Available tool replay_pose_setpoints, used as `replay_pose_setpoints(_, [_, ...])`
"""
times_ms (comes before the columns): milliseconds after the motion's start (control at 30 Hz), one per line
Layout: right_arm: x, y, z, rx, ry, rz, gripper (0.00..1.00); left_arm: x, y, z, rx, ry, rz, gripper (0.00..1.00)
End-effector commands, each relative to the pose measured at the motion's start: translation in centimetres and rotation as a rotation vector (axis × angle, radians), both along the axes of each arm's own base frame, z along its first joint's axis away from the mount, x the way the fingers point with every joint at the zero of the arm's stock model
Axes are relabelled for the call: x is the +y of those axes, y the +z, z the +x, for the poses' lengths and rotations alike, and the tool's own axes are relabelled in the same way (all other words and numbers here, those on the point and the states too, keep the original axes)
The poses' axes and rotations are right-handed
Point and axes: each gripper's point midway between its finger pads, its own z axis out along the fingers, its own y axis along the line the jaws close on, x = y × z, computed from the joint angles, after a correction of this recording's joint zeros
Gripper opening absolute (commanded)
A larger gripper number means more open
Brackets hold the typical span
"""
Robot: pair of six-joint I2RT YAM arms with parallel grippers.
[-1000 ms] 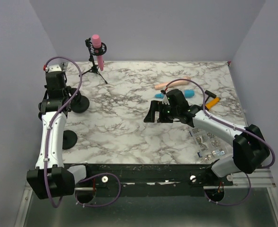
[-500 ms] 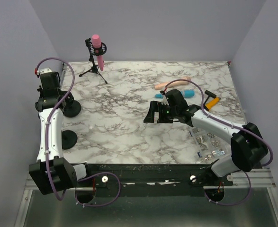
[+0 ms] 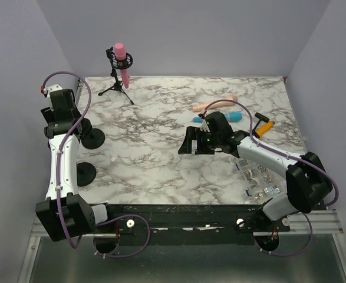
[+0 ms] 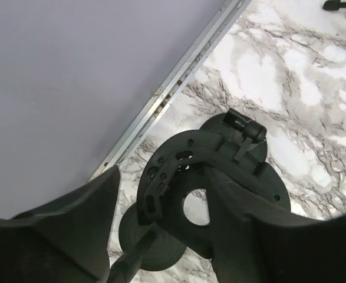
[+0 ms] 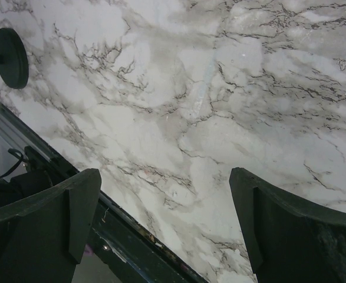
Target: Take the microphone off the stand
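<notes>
- Microphone, pink, stands upright in the ring mount of the small tripod stand at the upper left of the overhead view; it is not yet out
- My left gripper is part-way open, with a finger on either side of the empty clip of a different, round-based black stand at the left edge. Marble shows in a gap on one side, so I judge I am not gripping it
- My right gripper is spread wide over bare marble tabletop mid-frame, holding nothing
- My left arm is the nearer one, so I would lift straight up clear of this black stand, then travel toward the back right
- I should approach the pink head from above with jaws wide and close on the body above the ring mount
- I should pull along the microphone's own axis. The tripod looks light and may tip or rise with it, so pinning a leg with my right gripper would help
</notes>
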Motion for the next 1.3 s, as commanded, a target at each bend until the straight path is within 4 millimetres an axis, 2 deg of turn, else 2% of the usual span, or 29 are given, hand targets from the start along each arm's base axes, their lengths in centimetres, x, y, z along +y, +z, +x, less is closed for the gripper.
replay_pose_setpoints(0, [0.4,-0.1,-0.2,0.014,0.01,0.01,1.0,0.4,2.4,0.3,-0.104,0.028,0.014,0.68])
replay_pose_setpoints(67, [0.4,-0.1,-0.1,0.014,0.009,0.009,1.0,0.4,2.8,0.2,-0.116,0.027,0.016,0.77])
replay_pose_setpoints(167, [0.5,0.1,0.2,0.008,0.007,0.011,1.0,-0.2,4.0,0.0,-0.156,0.0,0.004,0.84])
replay_pose_setpoints(300, [1.3,0.6,0.8,0.004,0.009,0.034,1.0,-2.0,6.3,-0.3,-0.254,-0.087,-0.017,0.88])
replay_pose_setpoints(433, [2.9,2.3,2.1,-0.042,0.022,0.096,1.0,-4.6,8.1,0.0,-0.366,-0.233,-0.046,0.9])
replay_pose_setpoints(600, [5.1,5.0,6.1,-0.207,0.008,0.155,1.0,-9.5,9.3,0.7,-0.458,-0.489,-0.142,0.9])
replay_pose_setpoints(733, [8.3,8.6,10.3,-0.318,-0.018,0.271,1.0,-13.3,9.8,1.4,-0.503,-0.696,-0.232,0.9])
replay_pose_setpoints(867, [11.7,11.8,14.1,-0.447,-0.012,0.416,1.0,-15.8,10.1,1.6,-0.526,-0.817,-0.32,0.9])
replay_pose_setpoints(933, [12.8,12.6,15.7,-0.542,-0.01,0.477,1.0,-16.5,10.3,1.6,-0.539,-0.854,-0.349,0.89])
replay_pose_setpoints(1000, [13.6,13.1,17.3,-0.627,-0.026,0.525,1.0,-17.1,10.4,1.6,-0.552,-0.881,-0.372,0.89])
replay_pose_setpoints(1033, [14.2,12.5,18.2,-0.648,-0.028,0.531,1.0,-17.3,10.4,1.7,-0.558,-0.891,-0.385,0.89])
replay_pose_setpoints(1167, [16.3,12.4,21.0,-0.772,-0.014,0.549,1.0,-18.3,10.3,1.9,-0.565,-0.937,-0.45,0.88])
replay_pose_setpoints(1267, [17.8,11.0,23.0,-0.836,-0.002,0.54,1.0,-19.1,10.3,2.0,-0.577,-0.974,-0.507,0.88])
